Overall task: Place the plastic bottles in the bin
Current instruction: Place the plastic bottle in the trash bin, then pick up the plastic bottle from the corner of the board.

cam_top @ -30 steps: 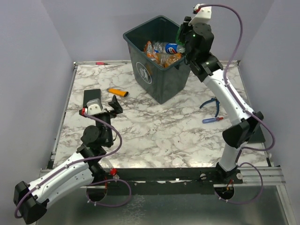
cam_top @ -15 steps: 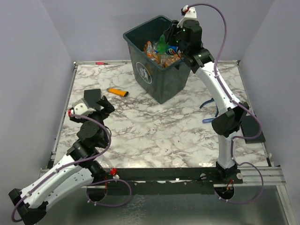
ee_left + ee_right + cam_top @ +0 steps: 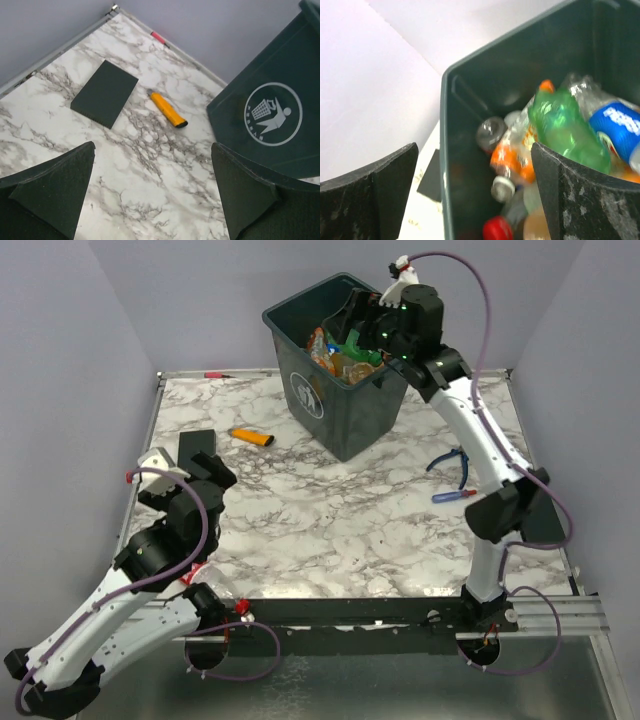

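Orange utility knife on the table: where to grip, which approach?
Grip the orange utility knife at mid-length, across its narrow width, coming straight down from above. It lies flat on the marble table, long axis diagonal, dark tip toward the bin, with bare marble along both long sides, so turn the jaws square to that axis.

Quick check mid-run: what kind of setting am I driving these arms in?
Most likely a lab robot test cell, not a home: a marble-patterned table boxed in by plain lilac walls, with a metal mounting rail at the near edge.
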Action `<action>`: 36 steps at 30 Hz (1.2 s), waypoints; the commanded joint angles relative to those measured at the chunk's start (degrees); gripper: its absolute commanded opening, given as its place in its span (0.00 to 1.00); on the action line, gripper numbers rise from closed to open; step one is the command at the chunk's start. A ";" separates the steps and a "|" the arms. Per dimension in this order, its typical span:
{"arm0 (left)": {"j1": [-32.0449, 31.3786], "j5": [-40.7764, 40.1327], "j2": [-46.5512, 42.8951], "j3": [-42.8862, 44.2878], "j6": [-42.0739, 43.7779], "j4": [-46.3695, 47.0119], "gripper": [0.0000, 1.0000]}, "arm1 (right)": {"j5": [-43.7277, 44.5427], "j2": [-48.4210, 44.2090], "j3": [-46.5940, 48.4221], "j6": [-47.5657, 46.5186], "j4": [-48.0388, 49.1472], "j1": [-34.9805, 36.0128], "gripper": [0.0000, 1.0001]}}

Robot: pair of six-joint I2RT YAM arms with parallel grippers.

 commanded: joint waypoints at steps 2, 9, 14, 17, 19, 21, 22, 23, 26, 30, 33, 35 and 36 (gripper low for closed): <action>0.25 5.47 6.48 4.25 -2.54 -13.51 0.99 | -4.57 -22.34 -19.00 0.74 6.50 0.86 0.98; 0.30 2.94 8.42 5.50 -5.57 -18.79 0.99 | -14.73 -43.41 -51.26 -4.58 11.76 11.29 0.89; 0.26 -1.77 6.11 7.27 -5.04 -17.26 0.99 | -16.09 -46.86 -72.18 -4.15 17.49 19.75 0.81; 0.30 -3.14 3.10 8.56 1.06 -12.19 0.99 | -18.84 -45.24 -80.02 -1.68 25.92 21.79 0.77; 0.26 -3.92 0.46 8.15 5.51 -7.50 0.99 | -20.46 -41.89 -82.58 -0.21 30.24 23.94 0.77; 0.25 -4.39 -2.61 6.86 9.50 -3.25 0.99 | -21.08 -36.91 -82.49 -0.25 32.41 27.25 0.77; 0.32 -4.41 -4.38 5.96 11.31 -1.42 0.99 | -20.94 -33.94 -81.75 -0.51 33.11 28.92 0.77; 0.26 -4.42 -6.17 4.90 12.76 0.40 0.99 | -21.12 -31.13 -80.81 -0.54 33.73 30.38 0.77; 0.25 -4.34 -10.92 1.99 15.10 3.71 0.99 | -21.43 -23.73 -79.31 1.95 38.00 32.91 0.77; 0.25 -4.05 -14.31 -0.96 15.22 3.94 0.99 | -21.50 -16.22 -75.92 4.27 40.26 36.48 0.81; 0.23 -3.48 -15.97 -2.75 14.87 3.93 0.99 | -21.37 -12.65 -72.94 3.27 39.65 39.08 0.83; 0.21 -3.36 -16.56 -3.60 14.66 3.99 0.99 | -21.41 -10.21 -71.34 2.27 38.97 40.70 0.83; 0.17 -3.30 -16.76 -3.97 14.60 4.02 0.99 | -21.38 -8.55 -70.38 1.60 38.27 41.60 0.83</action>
